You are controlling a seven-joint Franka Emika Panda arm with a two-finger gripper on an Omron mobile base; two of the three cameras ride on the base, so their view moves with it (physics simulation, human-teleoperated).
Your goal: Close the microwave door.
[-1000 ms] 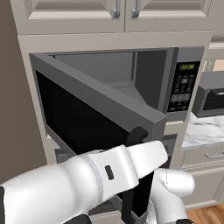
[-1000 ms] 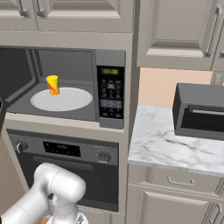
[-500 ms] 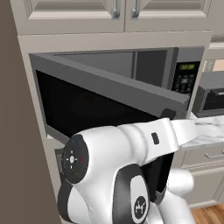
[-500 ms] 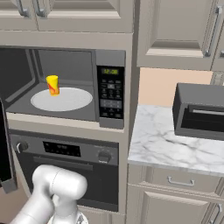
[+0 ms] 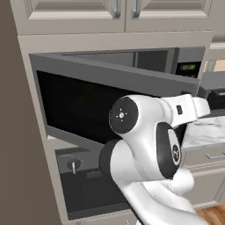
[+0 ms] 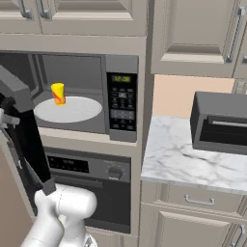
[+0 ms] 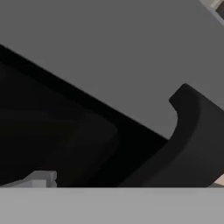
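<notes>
Midway: microwave door half-swung, arm pushing beside its handle. Gripper spread can't be told. Next, push right until latched.

Door lower right corner and handle hidden behind arm; oven partly covered below door. Handle cut off at lower right edge.

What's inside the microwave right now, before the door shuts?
In the right base view, a small yellow cup with a red mark stands at the back left of the round white turntable plate. The half-open grey-framed, black-glass microwave door covers the cavity's left side.
</notes>
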